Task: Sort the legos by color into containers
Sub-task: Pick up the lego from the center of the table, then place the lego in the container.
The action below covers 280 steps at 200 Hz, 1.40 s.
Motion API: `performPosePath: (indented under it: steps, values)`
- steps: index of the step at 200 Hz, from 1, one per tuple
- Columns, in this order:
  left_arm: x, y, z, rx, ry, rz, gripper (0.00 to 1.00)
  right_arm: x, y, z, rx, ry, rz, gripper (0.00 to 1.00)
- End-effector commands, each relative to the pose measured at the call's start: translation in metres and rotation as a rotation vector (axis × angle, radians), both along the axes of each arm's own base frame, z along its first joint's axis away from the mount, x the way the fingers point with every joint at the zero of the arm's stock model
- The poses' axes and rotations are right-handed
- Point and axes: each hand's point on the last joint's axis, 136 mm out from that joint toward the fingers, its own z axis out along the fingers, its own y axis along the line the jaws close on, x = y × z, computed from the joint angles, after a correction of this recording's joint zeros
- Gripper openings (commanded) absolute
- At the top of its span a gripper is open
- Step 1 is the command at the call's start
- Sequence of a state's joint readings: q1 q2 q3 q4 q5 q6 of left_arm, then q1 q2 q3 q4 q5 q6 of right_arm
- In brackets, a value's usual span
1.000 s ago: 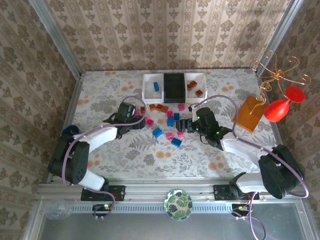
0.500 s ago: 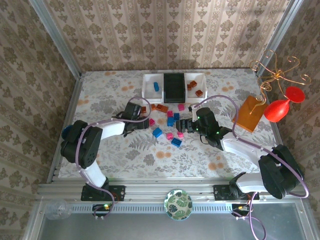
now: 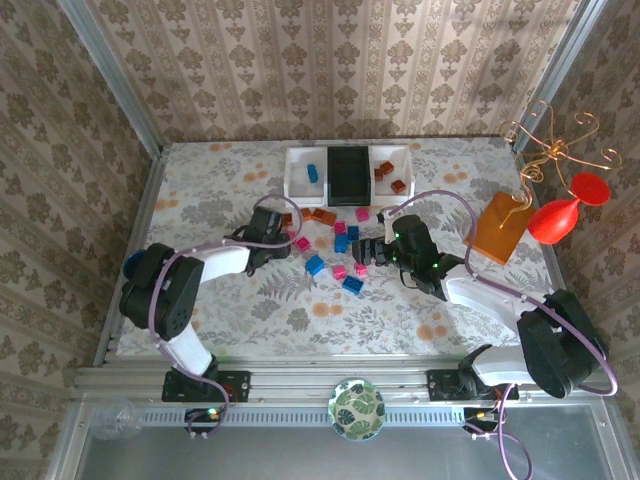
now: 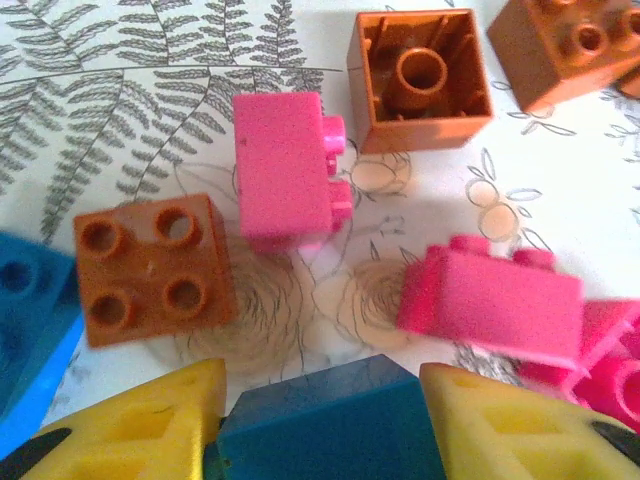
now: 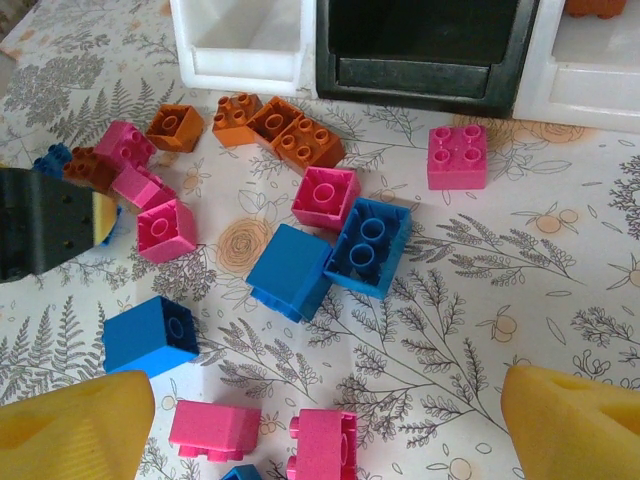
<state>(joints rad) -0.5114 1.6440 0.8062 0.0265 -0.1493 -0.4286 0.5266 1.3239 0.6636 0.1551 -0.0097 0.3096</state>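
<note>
1. My left gripper (image 4: 320, 435) is down low among the bricks. Its two yellow fingers (image 4: 130, 430) are squeezed on a blue brick (image 4: 320, 415), one finger on each side.
2. Just past that brick sits a brown brick (image 4: 155, 265) with its bumps up. A pink brick (image 4: 285, 170) lies on its side close beside it.
3. Farther on is an orange brick (image 4: 420, 75) turned upside down, so I see its hollow. A second pink brick (image 4: 490, 305) lies tilted on the right, near my finger on that side.
4. My right gripper (image 5: 325, 420) hangs over the table. Its fingers are wide apart with nothing held between them.
5. Loose legos lie between it and the trays. Two blue ones (image 5: 368, 245) touch each other, and a pink square one (image 5: 457, 157) sits alone nearer the trays.
6. The three trays stand in a row at the far side. The left white tray (image 3: 292, 182) has one blue piece (image 3: 312, 172) in it. The black tray (image 3: 348, 175) is in the middle. The right white tray (image 3: 408, 160) holds brown-orange pieces (image 3: 399, 186).
7. A flat orange block (image 3: 497, 227) and a red goblet (image 3: 560, 215) stand off to the right, well apart from the legos.
</note>
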Motion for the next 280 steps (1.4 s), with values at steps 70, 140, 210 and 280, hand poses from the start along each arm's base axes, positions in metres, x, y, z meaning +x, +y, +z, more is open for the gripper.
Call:
performPosePath:
  steps: [70, 140, 210, 280]
  values:
    - [0.055, -0.059, 0.117, -0.113, -0.279, -0.096, 0.44, -0.016, 0.034, 0.045, 0.100, -0.266, 0.179, 0.92]
    - [0.155, -0.087, 0.098, -0.069, -0.236, -0.105, 0.45, 0.028, 0.019, 0.081, -0.009, -0.462, -0.034, 0.93]
    - [0.187, -0.100, 0.121, -0.060, -0.245, -0.123, 0.70, 0.073, 0.032, 0.084, -0.118, -0.500, -0.095, 0.94]
    - [0.062, 0.005, 0.124, 0.011, -0.256, -0.050, 0.79, 0.023, 0.042, 0.058, -0.082, -0.435, 0.114, 0.94]
